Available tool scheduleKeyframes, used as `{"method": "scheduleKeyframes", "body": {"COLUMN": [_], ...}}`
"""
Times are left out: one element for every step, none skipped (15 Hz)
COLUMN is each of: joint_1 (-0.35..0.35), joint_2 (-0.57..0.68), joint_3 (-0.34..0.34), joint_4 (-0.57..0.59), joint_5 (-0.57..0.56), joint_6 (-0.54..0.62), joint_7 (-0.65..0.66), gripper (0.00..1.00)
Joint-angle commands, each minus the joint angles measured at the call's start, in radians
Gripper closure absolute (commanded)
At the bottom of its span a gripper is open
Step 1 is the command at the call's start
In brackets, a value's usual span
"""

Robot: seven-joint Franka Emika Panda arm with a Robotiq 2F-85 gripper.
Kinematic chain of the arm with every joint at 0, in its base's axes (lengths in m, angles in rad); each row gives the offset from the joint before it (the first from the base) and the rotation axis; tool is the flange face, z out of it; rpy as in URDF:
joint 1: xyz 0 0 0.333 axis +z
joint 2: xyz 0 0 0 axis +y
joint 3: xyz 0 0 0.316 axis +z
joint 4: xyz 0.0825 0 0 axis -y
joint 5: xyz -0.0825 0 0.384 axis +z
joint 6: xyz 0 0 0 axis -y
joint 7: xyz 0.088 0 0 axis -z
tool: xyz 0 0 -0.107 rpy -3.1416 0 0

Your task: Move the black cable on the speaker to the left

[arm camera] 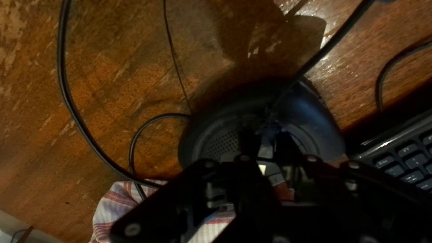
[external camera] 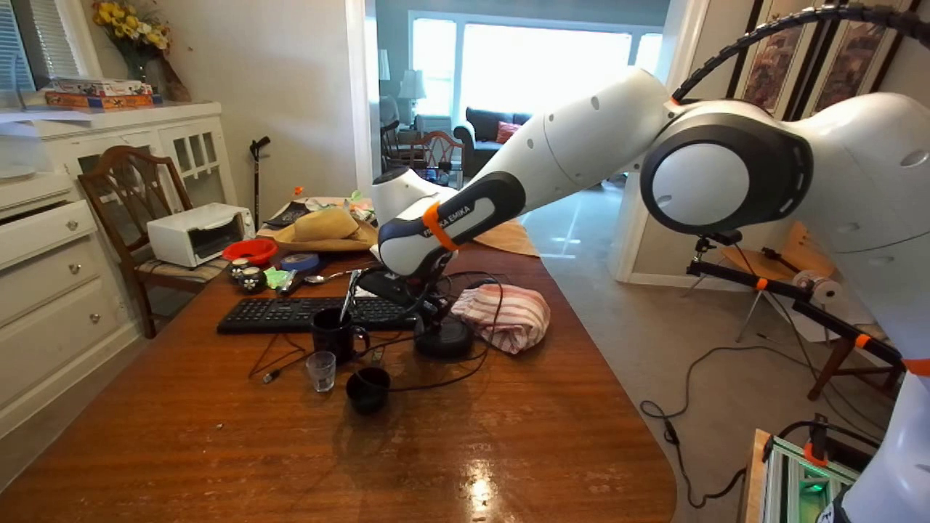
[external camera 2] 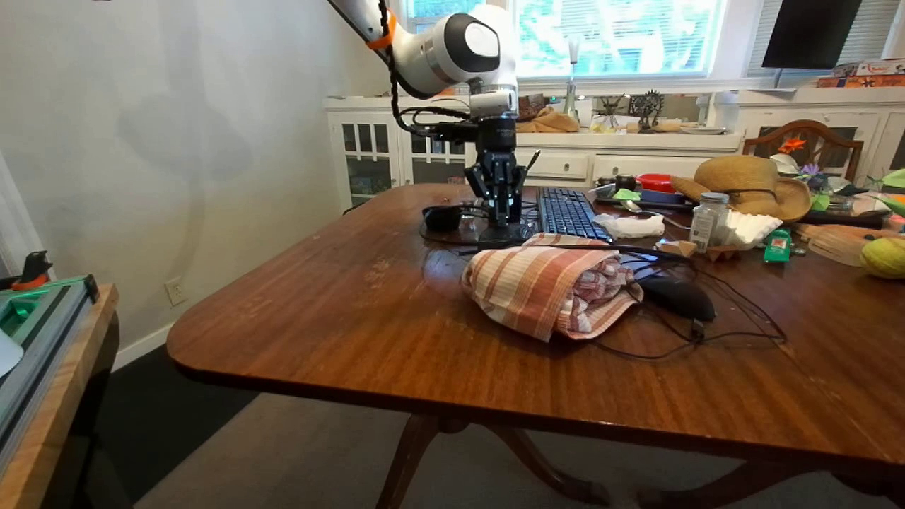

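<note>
My gripper (arm camera: 267, 135) points down just above a wide black puck with a perforated face (arm camera: 219, 145). Its fingers are close together, and a black cable (arm camera: 337, 38) runs in from the upper right and ends between the dark fingertips. The cable (external camera: 450, 381) also loops around the front of the puck toward the folded cloth in an exterior view. The speaker (external camera: 368, 390), the wide black puck, stands on the table under the gripper (external camera 2: 503, 211); it also shows in an exterior view (external camera 2: 442, 218). The speaker is in the wrist view.
A black mug (external camera: 333, 338) and a clear glass (external camera: 320, 372) stand near the speaker. A keyboard (external camera: 276, 316) lies behind them. A striped cloth (external camera 2: 530, 283) lies beside the puck, with a mouse (external camera 2: 675, 297) and a USB plug (external camera 2: 698, 331) by it.
</note>
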Motion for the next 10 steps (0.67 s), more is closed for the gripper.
{"method": "scheduleKeyframes", "body": {"joint_1": [0.013,0.013,0.013,0.013,0.014,0.014,0.014,0.014,0.014,0.013], "joint_2": [0.034,0.033,0.032,0.027,0.023,0.012,-0.001,-0.013,-0.035,-0.055], "joint_3": [-0.018,-0.018,-0.017,-0.016,-0.016,-0.014,-0.015,-0.015,-0.014,-0.013], "joint_4": [0.047,0.046,0.045,0.042,0.04,0.038,0.036,0.034,0.023,0.009], "joint_5": [0.016,0.017,0.017,0.019,0.019,0.023,0.026,0.028,0.031,0.03], "joint_6": [-0.03,-0.03,-0.031,-0.032,-0.03,-0.034,-0.037,-0.041,-0.051,-0.051], "joint_7": [0.008,0.008,0.009,0.009,0.011,0.011,0.012,0.012,0.005,-0.002], "gripper": [0.95,0.94,0.94,0.94,0.94,0.94,0.94,0.94,0.94,0.94]}}
